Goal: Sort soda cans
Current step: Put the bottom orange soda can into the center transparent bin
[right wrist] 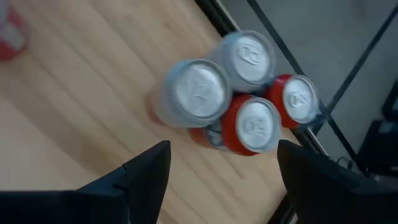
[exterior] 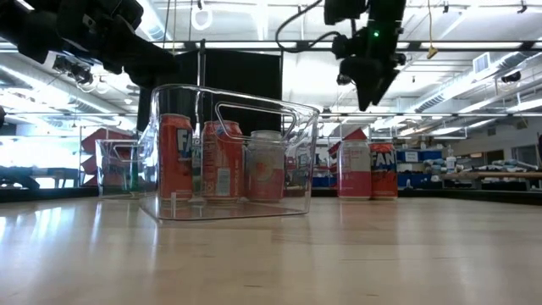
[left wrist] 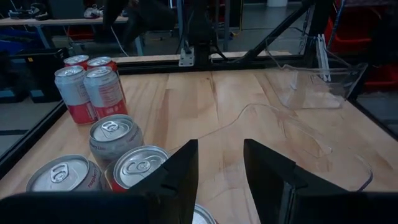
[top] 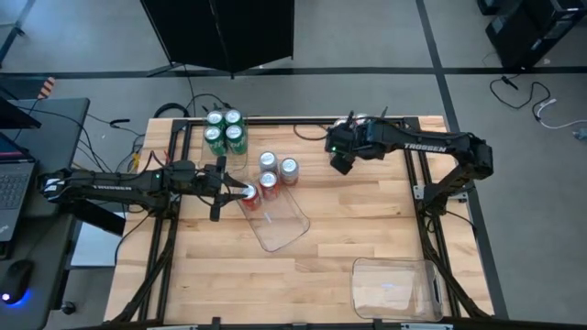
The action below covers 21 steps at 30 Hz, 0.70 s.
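A pale wooden table (top: 367, 229) in a black frame stands on grey workshop floor, with cables trailing off its far side. Nearest, at 5 o'clock, a clear rectangular plastic tray (top: 394, 266) lies empty, apparently waiting for a colour not yet sorted. Towards the centre a second clear plastic tray (top: 284, 229) sits askew. Three silver-topped soda cans (top: 269, 181) stand at its far end, though I cannot tell whether they are inside it or just beside it.

At about 9 o'clock from them, the left hand (top: 229, 191) reaches in well above a red soda can (top: 248, 193). It does not grip that can.

Farther off, at 11 o'clock, four green soda cans (top: 225, 128) are packed together in a third clear tray (top: 235, 163), so that colour appears done. At 1 o'clock, by the far edge, the right hand (right wrist: 222, 168) hangs spread wide and empty above a tight cluster of two silver-grey and two red cans (right wrist: 198, 90), probably lining up to pick one.
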### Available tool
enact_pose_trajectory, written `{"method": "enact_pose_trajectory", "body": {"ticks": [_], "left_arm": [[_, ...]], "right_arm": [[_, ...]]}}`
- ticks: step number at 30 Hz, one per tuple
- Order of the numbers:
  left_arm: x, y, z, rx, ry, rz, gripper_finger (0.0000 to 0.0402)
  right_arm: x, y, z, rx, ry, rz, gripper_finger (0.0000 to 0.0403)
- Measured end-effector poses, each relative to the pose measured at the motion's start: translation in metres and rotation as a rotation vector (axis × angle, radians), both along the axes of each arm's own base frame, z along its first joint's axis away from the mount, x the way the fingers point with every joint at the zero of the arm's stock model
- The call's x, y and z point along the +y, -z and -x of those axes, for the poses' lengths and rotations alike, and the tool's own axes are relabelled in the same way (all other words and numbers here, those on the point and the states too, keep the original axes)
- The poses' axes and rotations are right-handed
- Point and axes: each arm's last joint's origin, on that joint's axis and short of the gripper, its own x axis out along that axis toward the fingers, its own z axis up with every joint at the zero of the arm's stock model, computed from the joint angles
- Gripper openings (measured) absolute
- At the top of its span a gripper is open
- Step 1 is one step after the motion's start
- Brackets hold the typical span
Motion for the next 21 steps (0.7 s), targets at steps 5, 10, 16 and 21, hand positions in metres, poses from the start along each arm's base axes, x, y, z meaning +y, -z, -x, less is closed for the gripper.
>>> {"method": "enact_pose_trajectory", "body": {"ticks": [5, 10, 16, 21], "left_arm": [[0.0, -0.001, 0.0, -0.01, -0.004, 0.018, 0.0131], [0.0, -0.001, 0.0, -0.01, -0.005, 0.025, 0.0131], [0.0, -0.001, 0.0, -0.009, -0.005, 0.025, 0.0131], [-0.001, -0.001, 0.0, -0.008, 0.013, 0.049, 0.0131]], "right_arm": [[-0.019, 0.0, 0.009, -0.018, 0.062, -0.051, 0.0277], [-0.036, 0.003, 0.014, -0.016, 0.074, -0.127, 0.0278], [-0.055, 0.004, 0.023, -0.033, 0.106, -0.165, 0.0275], [-0.07, 0.021, 0.031, -0.043, 0.142, -0.205, 0.0275]]}}
